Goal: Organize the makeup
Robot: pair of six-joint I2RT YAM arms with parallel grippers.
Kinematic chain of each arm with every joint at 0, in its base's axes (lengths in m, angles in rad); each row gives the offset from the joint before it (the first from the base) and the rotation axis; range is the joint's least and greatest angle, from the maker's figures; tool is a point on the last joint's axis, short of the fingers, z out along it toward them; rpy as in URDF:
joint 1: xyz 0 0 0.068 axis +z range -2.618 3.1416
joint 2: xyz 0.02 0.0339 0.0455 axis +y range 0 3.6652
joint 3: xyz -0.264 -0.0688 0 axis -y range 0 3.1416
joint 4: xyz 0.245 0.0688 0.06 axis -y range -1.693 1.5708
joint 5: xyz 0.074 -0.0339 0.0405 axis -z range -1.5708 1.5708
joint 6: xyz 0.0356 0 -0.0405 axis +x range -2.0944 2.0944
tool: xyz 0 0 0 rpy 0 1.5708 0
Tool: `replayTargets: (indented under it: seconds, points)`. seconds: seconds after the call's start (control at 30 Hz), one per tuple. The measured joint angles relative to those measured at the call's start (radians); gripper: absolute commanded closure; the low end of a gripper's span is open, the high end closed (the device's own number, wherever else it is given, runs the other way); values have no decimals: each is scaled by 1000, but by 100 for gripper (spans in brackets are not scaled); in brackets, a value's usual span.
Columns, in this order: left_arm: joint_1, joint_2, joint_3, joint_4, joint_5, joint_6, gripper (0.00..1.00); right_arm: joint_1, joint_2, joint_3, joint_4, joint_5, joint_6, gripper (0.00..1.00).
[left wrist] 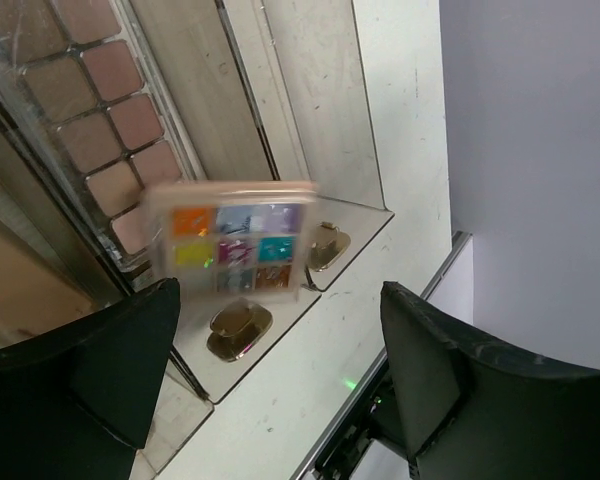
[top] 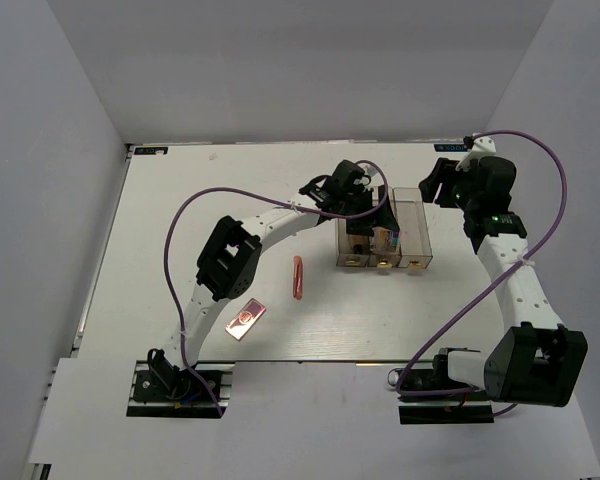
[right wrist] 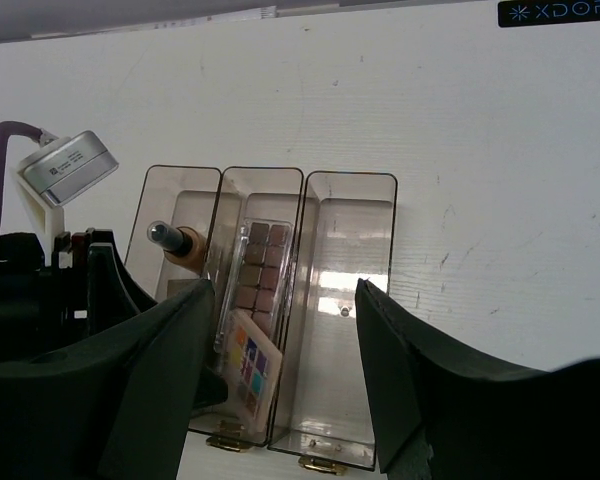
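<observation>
A clear three-compartment box (top: pixel 414 232) stands at the table's back middle. In the right wrist view its middle compartment (right wrist: pixel 263 190) holds a brown eyeshadow palette (right wrist: pixel 258 272) and a small colourful palette (right wrist: pixel 250 364) leaning at the near end. A tan bottle (right wrist: pixel 183 244) lies in the left compartment. My left gripper (top: pixel 367 214) hovers over the box, open. In its wrist view the colourful palette (left wrist: pixel 235 246) looks blurred, clear of both fingers (left wrist: pixel 110 365). My right gripper (top: pixel 442 182) is open beside the box's right end, holding nothing. A thin pink stick (top: pixel 298 277) and a rose-gold compact (top: pixel 246 320) lie on the table.
The box's right compartment (right wrist: pixel 346 300) shows only its bare floor. Gold latches (left wrist: pixel 238 330) sit on the box's near end. The left arm's purple cable (top: pixel 185 215) loops over the table's left half. Grey walls close in the table on three sides.
</observation>
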State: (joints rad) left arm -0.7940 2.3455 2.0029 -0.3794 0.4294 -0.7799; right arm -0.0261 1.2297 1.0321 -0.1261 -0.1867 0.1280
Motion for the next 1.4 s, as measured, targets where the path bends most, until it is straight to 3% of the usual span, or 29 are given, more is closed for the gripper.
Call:
replayTargets:
  seconds: [0.3,0.43,0.53,0.63,0.67,0.7,0.8,0.9,1.03,1.07,1.1,1.2,1.4]
  points:
    - [0,0,2,21,0,-16,10,-1,-1,0,0,-7,0,35]
    - [0,-10,2,21,0,-21,15,-3,-12,0,1,-42,-3,35]
    - [0,-40,1,19,-10,-17,25,-7,-29,0,2,-128,-17,36]
    - [0,-105,-11,12,-34,-2,49,-12,-54,-5,12,-261,-48,37]
    - [2,-139,-26,9,-43,7,61,-13,-66,-10,19,-313,-63,37]
    - [5,-179,-46,5,-52,12,65,-13,-77,-15,24,-389,-92,37]
    - [12,-344,-186,11,-88,42,76,-12,-87,-13,18,-618,-194,38]
    - [20,-523,-328,-12,-148,65,79,1,-64,11,-70,-846,-345,37]
    - [41,-743,-514,-50,-252,77,70,66,4,82,-361,-1008,-730,30]
    - [50,-795,-563,-67,-273,76,62,94,19,93,-445,-1021,-846,29]
    - [61,-848,-612,-93,-306,74,43,125,33,98,-517,-1021,-952,29]
    - [93,-979,-721,-159,-403,60,18,244,83,98,-690,-977,-1242,26]
    - [128,-1247,-847,-338,-616,-36,9,497,180,78,-705,-832,-1448,17]
